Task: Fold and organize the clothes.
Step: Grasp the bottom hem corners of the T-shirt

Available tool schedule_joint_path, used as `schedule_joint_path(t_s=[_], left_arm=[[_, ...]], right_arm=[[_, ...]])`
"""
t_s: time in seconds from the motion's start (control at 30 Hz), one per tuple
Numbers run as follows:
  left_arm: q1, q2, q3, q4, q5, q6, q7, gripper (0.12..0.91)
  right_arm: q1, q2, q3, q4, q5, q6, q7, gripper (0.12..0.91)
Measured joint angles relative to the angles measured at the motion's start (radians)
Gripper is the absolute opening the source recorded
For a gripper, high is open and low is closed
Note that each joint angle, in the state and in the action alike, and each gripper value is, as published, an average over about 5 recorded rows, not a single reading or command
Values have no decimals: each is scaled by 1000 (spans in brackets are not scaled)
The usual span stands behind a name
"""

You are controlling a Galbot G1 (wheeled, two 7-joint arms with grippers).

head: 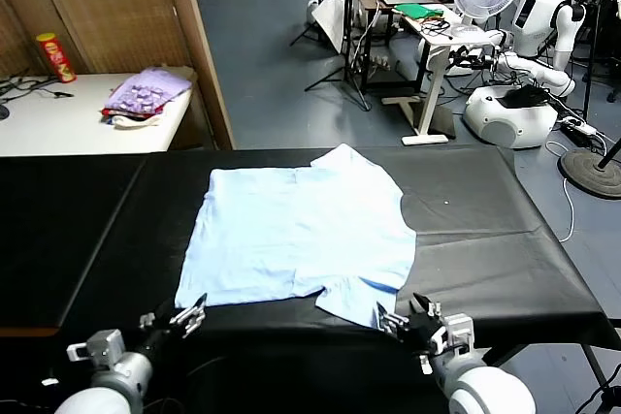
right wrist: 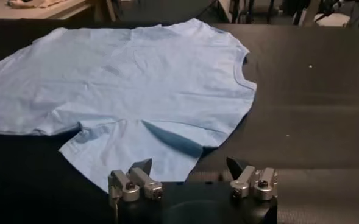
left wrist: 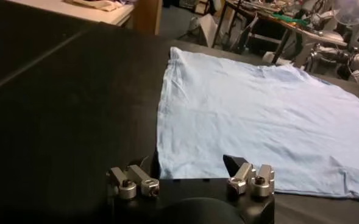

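Jaws on both grippers stand released and hold nothing: the left gripper point(head: 184, 317) hovers at the near edge of the black table point(head: 505, 239) just off the near left corner of the shirt's hem, and the right gripper point(head: 408, 320) hovers at the near sleeve. A pale light-blue T-shirt point(head: 301, 230) lies spread flat across the middle of the table, neck opening toward the robot's right, with its near sleeve point(right wrist: 127, 152) splayed toward the table edge and creased into a dark fold. Judging from this, the thin fabric is the main risk: jaws coming down could catch only one layer, or pinch the crease, so a lift would drag the shirt askew. Uneven pulls from the two sides could bunch it or slide it over the near edge. On a white side table point(head: 58, 118) beyond lie a purple pile of clothes point(head: 146, 94) and a red can point(head: 55, 55).
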Motion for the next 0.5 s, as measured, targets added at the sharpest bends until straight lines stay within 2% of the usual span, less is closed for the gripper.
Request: schedule_joint_path(t_s=[0.07,0.17,0.37,0.43,0.5], left_arm=[[0,1,0,3,0,-2,3,797],[-2,1,-1,13,3,-8,11,755],[-7,2,5,36,10,-19,23,474],[-6,4,6,39,11,-21,26,373],[-2,6,7,39,11,-23,29,256]], right_arm=[[0,3,-2,-4,-4,2,0,640],[-1,13,-10,-16,-14,6,0,501],[-13,31,-25,-27,-25,15,5,189],[-20,34,-25,-24,-25,20,13,140],[-29,37,-22,-17,-26,27,23,123]])
